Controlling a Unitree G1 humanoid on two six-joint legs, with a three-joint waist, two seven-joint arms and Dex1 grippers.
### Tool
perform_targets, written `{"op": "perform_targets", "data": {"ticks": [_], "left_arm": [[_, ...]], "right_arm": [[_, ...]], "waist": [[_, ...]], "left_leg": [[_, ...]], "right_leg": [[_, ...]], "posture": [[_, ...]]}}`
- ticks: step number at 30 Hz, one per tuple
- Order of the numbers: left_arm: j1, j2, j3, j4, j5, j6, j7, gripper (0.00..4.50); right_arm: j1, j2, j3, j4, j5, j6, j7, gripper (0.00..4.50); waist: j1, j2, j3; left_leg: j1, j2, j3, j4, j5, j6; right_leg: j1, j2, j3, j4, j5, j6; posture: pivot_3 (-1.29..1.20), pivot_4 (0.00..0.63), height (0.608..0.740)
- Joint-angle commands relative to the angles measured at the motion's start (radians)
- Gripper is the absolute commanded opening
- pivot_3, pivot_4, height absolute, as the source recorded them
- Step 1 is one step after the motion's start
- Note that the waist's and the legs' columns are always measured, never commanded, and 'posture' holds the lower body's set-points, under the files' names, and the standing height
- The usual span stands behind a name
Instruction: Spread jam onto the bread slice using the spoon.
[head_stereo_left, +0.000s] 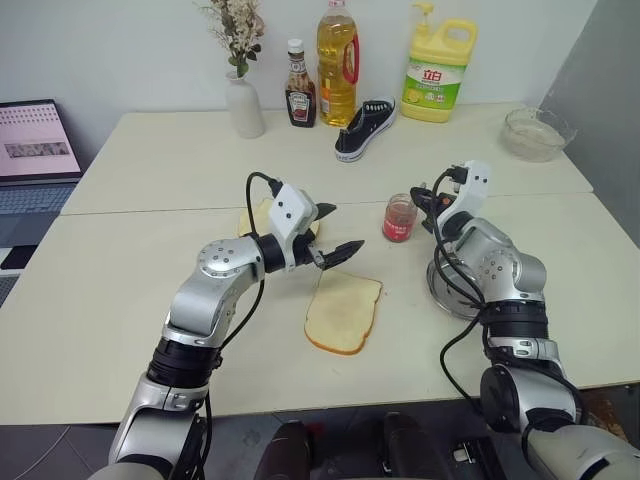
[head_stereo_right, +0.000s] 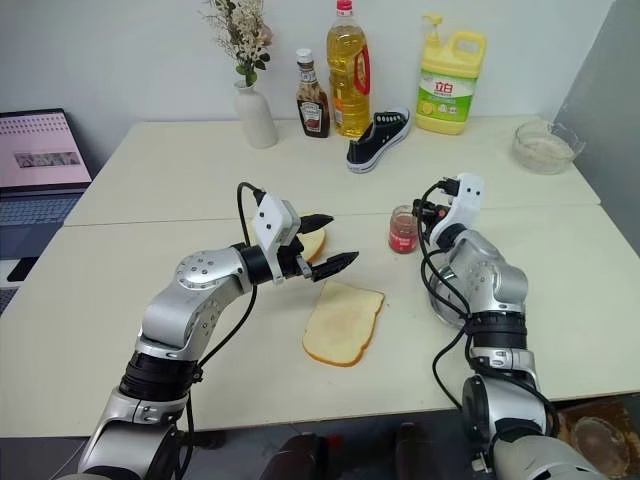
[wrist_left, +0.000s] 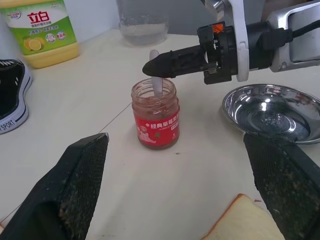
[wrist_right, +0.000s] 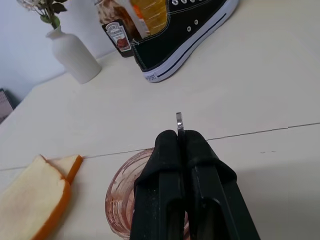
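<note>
- The right gripper (wrist_left: 150, 68), its two black fingers clenched on the thin handle of the small shiny silver metal spoon (wrist_left: 156, 82), is hovering directly over the small clear glass jar of glossy red jam (wrist_left: 155, 119), with the spoon's lower end reaching down into the jar mouth; the bowl of the spoon is hidden there, so whether it is loaded cannot be told.
- The jar is standing upright on the pale table (head_stereo_left: 120, 300), toward the right and beyond the bread, just to the left of the round shallow steel dish (wrist_left: 272, 111); this placing is keeping the jam close under the right arm.
- The left gripper (head_stereo_left: 334, 232) is hanging released, its jaws spread wide and holding nothing, above the table just beyond the pale, squarish slice of white bread with a golden-brown crust (head_stereo_left: 343, 312); it seems to be waiting clear of the work.
- The slice is lying flat at the near middle of the table, well apart from the jar, its top looking plain with no red on it, so the spreading is judged not yet begun.
- More bread slices (head_stereo_right: 312, 243) are lying just beyond the left gripper.
- Along the far edge are standing a white vase of dried flowers (head_stereo_left: 244, 105), a dark-brown sauce bottle with a white cap (head_stereo_left: 299, 85), a tall bottle of yellow oil (head_stereo_left: 337, 65) and a yellow detergent jug (head_stereo_left: 438, 70), with a black canvas shoe (head_stereo_left: 364, 127) lying in front of them.
</note>
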Motion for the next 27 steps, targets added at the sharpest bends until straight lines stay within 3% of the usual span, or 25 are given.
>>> {"op": "perform_targets", "data": {"ticks": [1, 27], "left_arm": [[-0.011, 0.006, 0.017, -0.024, -0.005, -0.019, -0.001, 4.5], [-0.013, 0.007, 0.015, -0.013, 0.0, -0.023, -0.001, 4.5]], "right_arm": [[-0.042, 0.009, -0.05, -0.061, 0.06, 0.025, -0.032, 0.03], [-0.078, 0.035, -0.221, -0.104, 0.304, 0.134, -0.199, 0.03]], "waist": [[0.0, 0.0, 0.0], [-0.001, 0.0, 0.0]], "left_leg": [[0.0, 0.0, 0.0, 0.0, 0.0, 0.0], [0.0, 0.0, 0.0, 0.0, 0.0, 0.0]], "right_leg": [[0.0, 0.0, 0.0, 0.0, 0.0, 0.0], [0.0, 0.0, 0.0, 0.0, 0.0, 0.0]], "posture": [[0.0, 0.15, 0.74], [0.0, 0.15, 0.74]]}}
